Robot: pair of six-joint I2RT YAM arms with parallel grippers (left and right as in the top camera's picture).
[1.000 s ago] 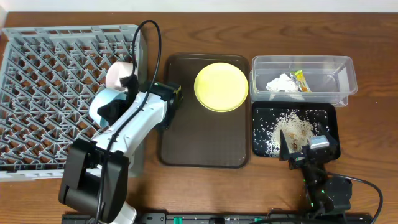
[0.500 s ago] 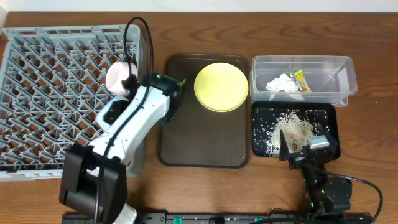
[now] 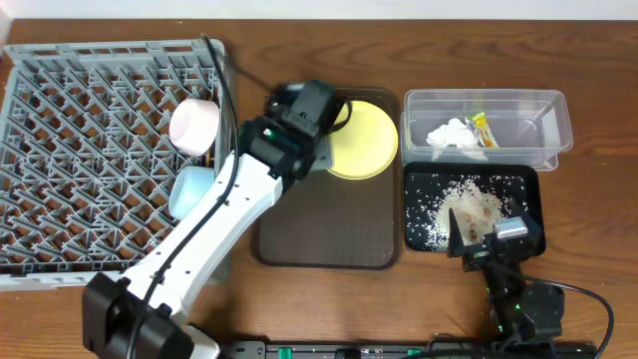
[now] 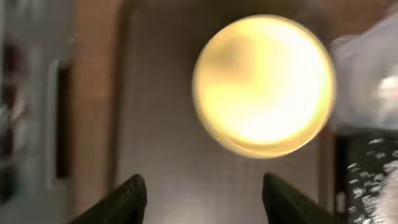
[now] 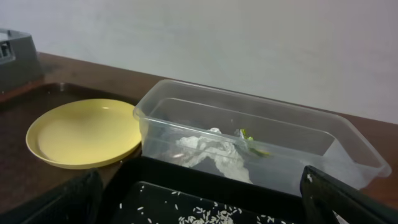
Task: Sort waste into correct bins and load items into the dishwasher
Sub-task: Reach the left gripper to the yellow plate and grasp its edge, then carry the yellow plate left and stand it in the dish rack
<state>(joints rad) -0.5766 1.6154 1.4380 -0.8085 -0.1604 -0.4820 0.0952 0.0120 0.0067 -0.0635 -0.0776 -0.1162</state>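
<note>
The round pale yellow plate lies at the far end of the dark brown serving tray. My left gripper hovers over that tray just left of the plate, open and empty. In the grey dish rack, near its right wall, sit a white bowl and a light blue bowl. The clear tub holds a white tissue and a snack wrapper. Rice scraps lie in the black tray. My right gripper rests open at that tray's near edge.
The brown serving tray's near half is bare. The tub and the black tray stand one behind the other just right of it. The left arm stretches diagonally from the table's front edge across the rack's right wall. A black cable loops above the rack's right side.
My left gripper has opened and let go of the light blue bowl, which now rests in the rack. The arm has swung right to the plate. The right arm has not moved.
</note>
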